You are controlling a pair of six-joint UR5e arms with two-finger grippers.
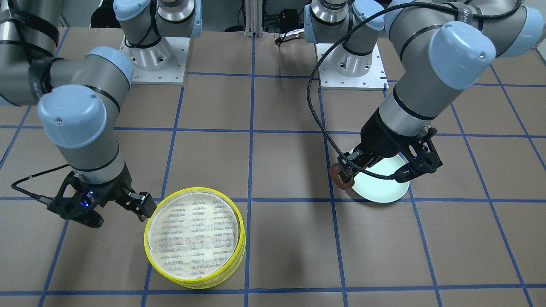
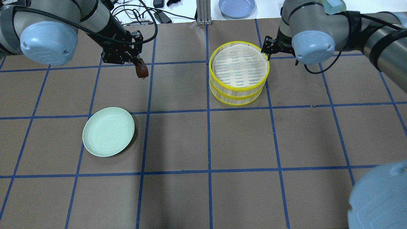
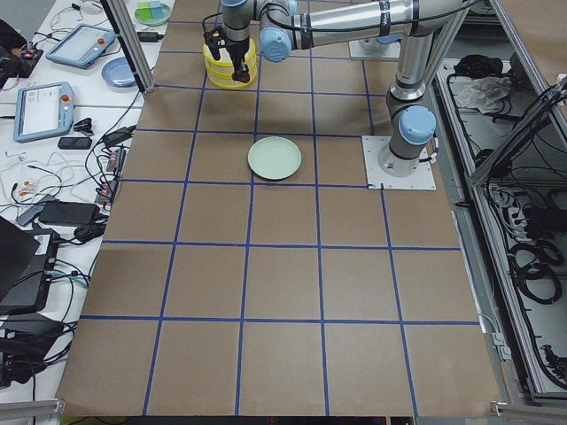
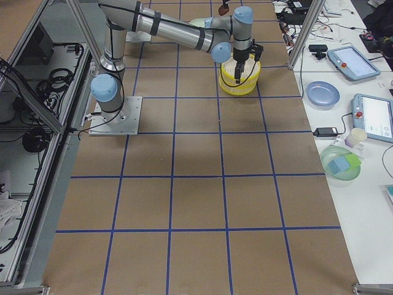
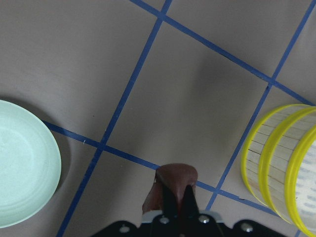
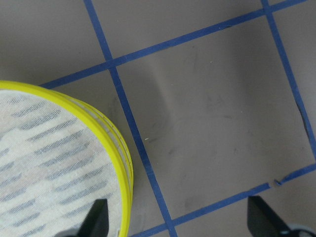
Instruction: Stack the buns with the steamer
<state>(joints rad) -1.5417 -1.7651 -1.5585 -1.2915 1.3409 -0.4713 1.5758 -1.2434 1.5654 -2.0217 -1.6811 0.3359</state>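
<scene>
A brown paper-covered table (image 2: 241, 143) ruled with blue tape carries everything. Largest on it is the steamer (image 2: 239, 65), two round yellow-rimmed trays with white mesh floors, stacked one on the other, the top mesh bare. Well apart sits a smaller pale green round plate (image 2: 108, 131), holding nothing.

The right gripper (image 1: 119, 213) hangs spread wide and unloaded, one finger at the steamer's rim. The left gripper (image 2: 136, 61) is clenched on the dark reddish-brown rounded bun (image 2: 141, 70), which hangs lengthwise below the fingertips, clear of the table. The cream bun shows in no view.

From the held bun, the steamer lies off towards the robot's right, about a grid square between; the carry probably goes that way.
</scene>
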